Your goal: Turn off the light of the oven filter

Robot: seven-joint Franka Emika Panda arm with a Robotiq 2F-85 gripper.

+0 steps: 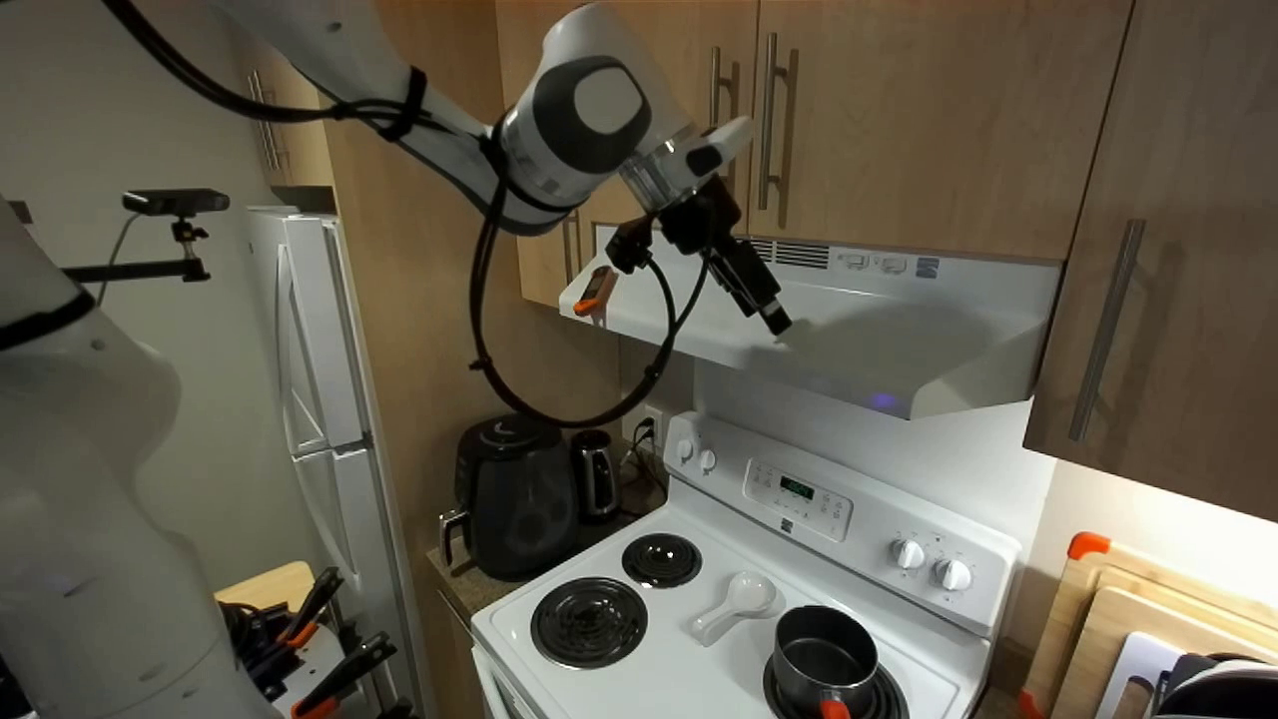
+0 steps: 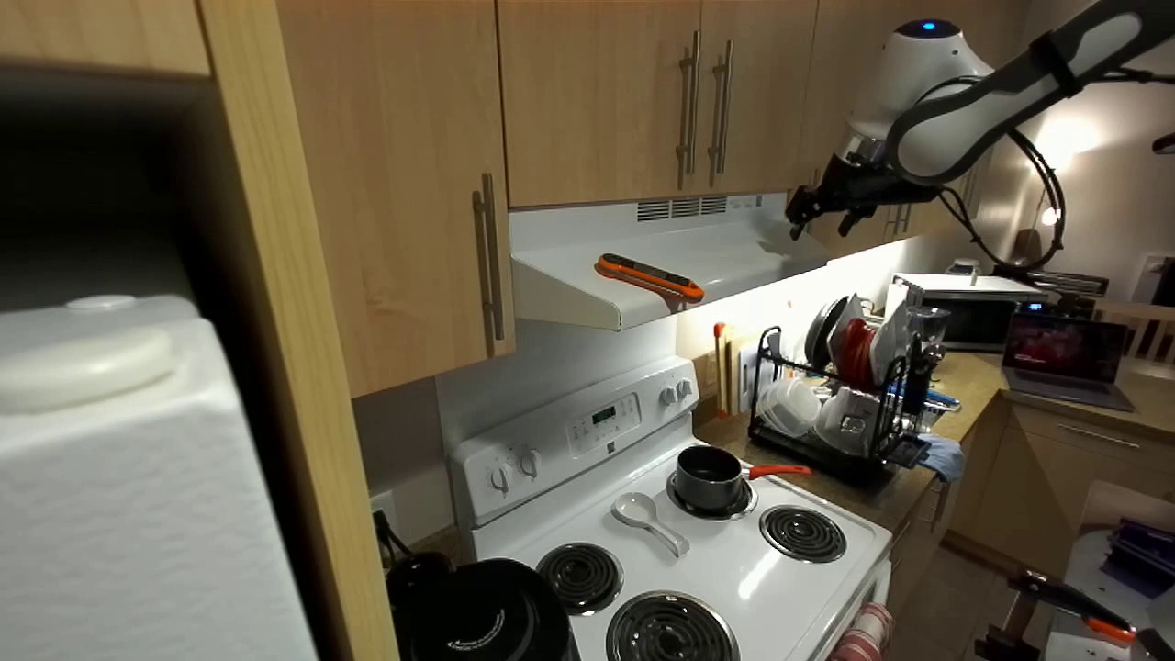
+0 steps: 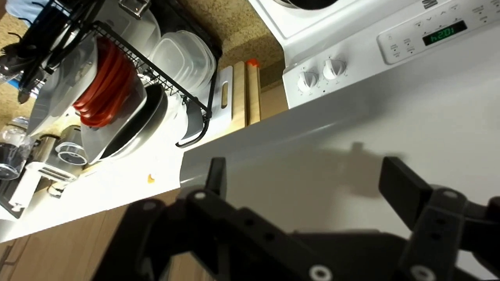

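Note:
The oven filter, a white wedge-shaped range hood (image 1: pixel 958 305) (image 2: pixel 560 266), hangs under the wooden cabinets. Two small switches (image 1: pixel 874 263) sit on its upper strip beside the vent slots. My gripper (image 1: pixel 777 318) is in front of the hood, pointing down at an angle; in an exterior view the gripper (image 2: pixel 822 228) appears by the hood's far end. From the wrist, the gripper (image 3: pixel 304 171) stands open, nothing between its fingers, with its shadow on the hood's sloped face (image 3: pixel 449 117). The wall below the hood is lit, but the lamp itself is hidden.
An orange-and-black device (image 2: pixel 650 277) lies against the hood's sloped front. Cabinet handles (image 1: pixel 769 120) stick out above. Below are a white stove (image 2: pixel 734 574), a pot (image 1: pixel 825 654) with a red handle, a spoon rest (image 1: pixel 739 604) and a loaded dish rack (image 2: pixel 826 404).

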